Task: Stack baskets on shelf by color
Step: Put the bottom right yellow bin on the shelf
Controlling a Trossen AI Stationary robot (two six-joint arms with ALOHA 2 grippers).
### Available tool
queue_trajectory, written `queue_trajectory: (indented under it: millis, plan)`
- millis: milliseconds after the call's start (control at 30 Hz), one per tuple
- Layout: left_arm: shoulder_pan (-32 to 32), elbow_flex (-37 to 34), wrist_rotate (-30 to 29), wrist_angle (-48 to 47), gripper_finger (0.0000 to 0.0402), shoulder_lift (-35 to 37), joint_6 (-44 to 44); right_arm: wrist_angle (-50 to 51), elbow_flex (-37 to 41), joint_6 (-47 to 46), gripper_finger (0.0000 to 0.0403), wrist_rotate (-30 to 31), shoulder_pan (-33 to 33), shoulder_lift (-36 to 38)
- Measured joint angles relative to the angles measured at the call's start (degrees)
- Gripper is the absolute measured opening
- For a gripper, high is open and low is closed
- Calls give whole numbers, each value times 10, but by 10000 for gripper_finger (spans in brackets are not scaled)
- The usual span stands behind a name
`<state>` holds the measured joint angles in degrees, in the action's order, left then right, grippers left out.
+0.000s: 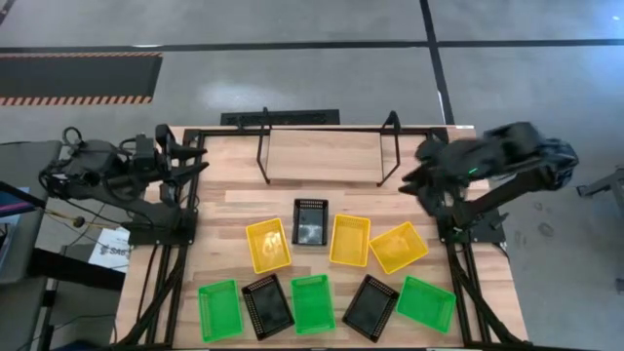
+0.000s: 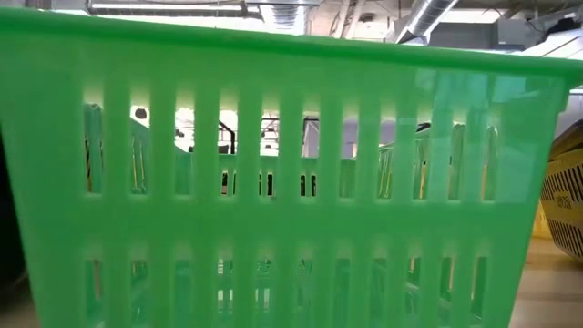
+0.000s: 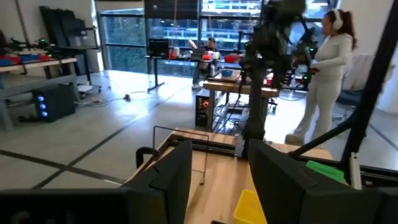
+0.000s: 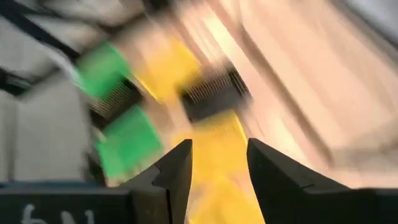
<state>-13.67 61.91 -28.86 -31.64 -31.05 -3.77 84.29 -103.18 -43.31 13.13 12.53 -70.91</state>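
Several baskets lie flat on their bottoms on the wooden table (image 1: 234, 210): three yellow (image 1: 349, 240), three green (image 1: 312, 303) and three black (image 1: 310, 221), scattered across the middle and near side. The shelf (image 1: 327, 146), a thin black rod rack, stands at the far edge with nothing on it. My left gripper (image 1: 185, 164) hangs raised over the table's far left corner, open and pointing level toward the right (image 3: 217, 177). My right gripper (image 1: 421, 180) hangs raised at the far right, open and slanting down over the baskets (image 4: 219, 165). Nothing is between either pair of fingers.
In the low view a green basket's slotted wall (image 2: 273, 182) fills nearly the whole picture. Black frame rails (image 1: 161, 283) edge the table's left and right sides. A person (image 3: 323, 81) stands in the room beyond the table's right side.
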Motion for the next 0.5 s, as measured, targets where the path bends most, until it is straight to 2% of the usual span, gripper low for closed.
queue_trajectory:
  millis: [67,167,267,500]
  plan:
    - [0,0,-4,0,148,0,0,61,2,-55,175,-16,1,-26]
    - [0,0,-4,0,148,0,0,33,30,-69,175,-51,1,-45]
    - [0,0,-1,-7,148,0,-1,57,41,-89,175,-73,0,-62]
    - [0,0,9,-35,148,-1,-28,62,122,-109,175,-98,10,-68]
